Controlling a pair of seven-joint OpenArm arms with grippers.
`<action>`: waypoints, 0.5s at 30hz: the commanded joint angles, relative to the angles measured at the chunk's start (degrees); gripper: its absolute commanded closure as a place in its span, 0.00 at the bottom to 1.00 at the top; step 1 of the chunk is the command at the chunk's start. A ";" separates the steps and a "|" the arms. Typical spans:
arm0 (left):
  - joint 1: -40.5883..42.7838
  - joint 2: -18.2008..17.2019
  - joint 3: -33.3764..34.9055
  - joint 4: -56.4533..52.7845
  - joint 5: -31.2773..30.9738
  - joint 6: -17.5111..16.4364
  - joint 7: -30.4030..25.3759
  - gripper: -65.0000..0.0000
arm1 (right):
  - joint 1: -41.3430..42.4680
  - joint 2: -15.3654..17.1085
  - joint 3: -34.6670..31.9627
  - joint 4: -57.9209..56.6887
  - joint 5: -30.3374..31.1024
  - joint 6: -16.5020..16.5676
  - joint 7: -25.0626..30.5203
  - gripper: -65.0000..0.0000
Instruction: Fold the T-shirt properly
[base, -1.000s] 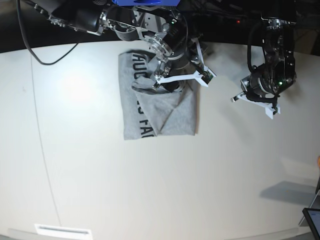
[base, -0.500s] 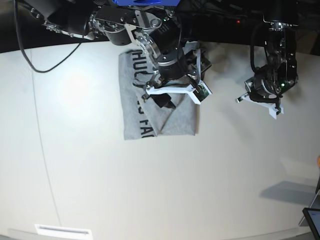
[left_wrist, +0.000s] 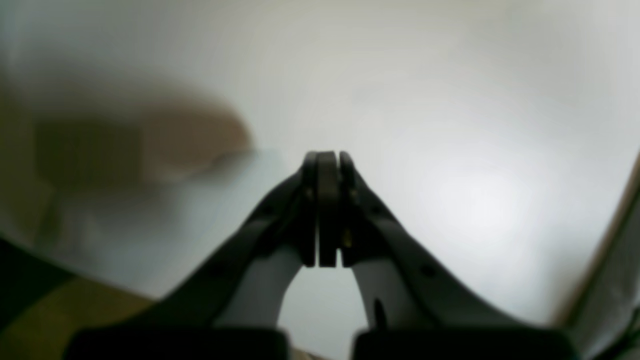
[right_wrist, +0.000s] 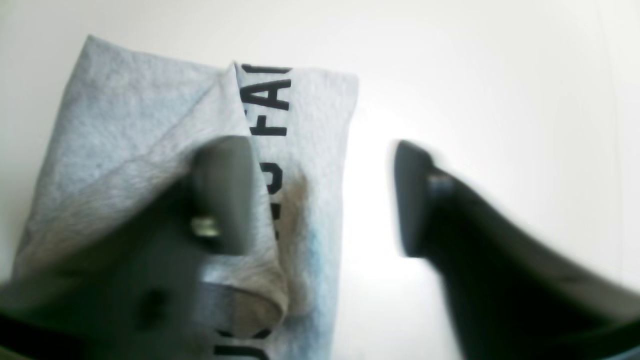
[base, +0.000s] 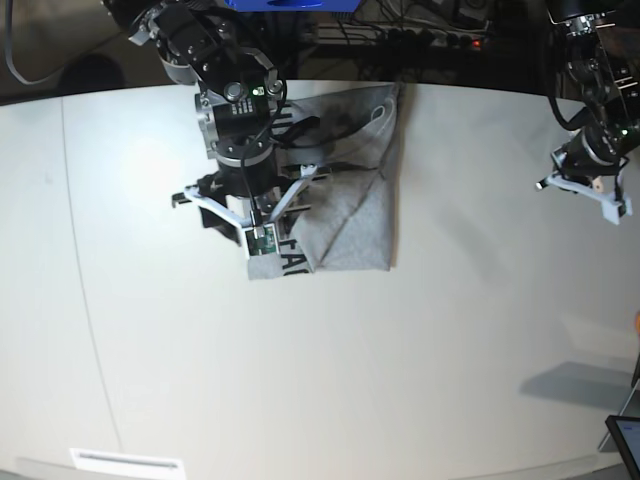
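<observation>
T-shirt (base: 345, 205) folded on table (base: 300, 380) — right pincer (right_wrist: 320, 195) apart over its edge; left pincer (left_wrist: 327, 210) together.

white table (base: 330, 380), broad, curved far edge, glare patch near its upper left. white label strip (base: 127, 461) at the near left edge. dark screen corner (base: 625, 440) at the lower right. black cables (base: 420, 40) behind the table.

Bright overhead glare on table (base: 150, 170), left wrist view v. blurred, base view bent at edges.
</observation>
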 joint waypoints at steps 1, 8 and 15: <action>0.83 -0.83 -3.42 0.67 0.31 -1.57 -0.40 1.00 | -0.82 -1.04 -0.01 0.95 -0.43 -0.03 3.05 0.74; 1.36 -1.71 -11.25 -2.41 1.81 -5.35 -0.31 1.00 | -9.61 -2.98 0.08 0.86 -0.52 -0.03 13.08 0.99; 1.36 0.22 -7.91 -2.41 20.53 -5.53 -3.56 1.00 | -15.32 -4.12 2.81 1.04 -0.52 -0.29 13.60 0.93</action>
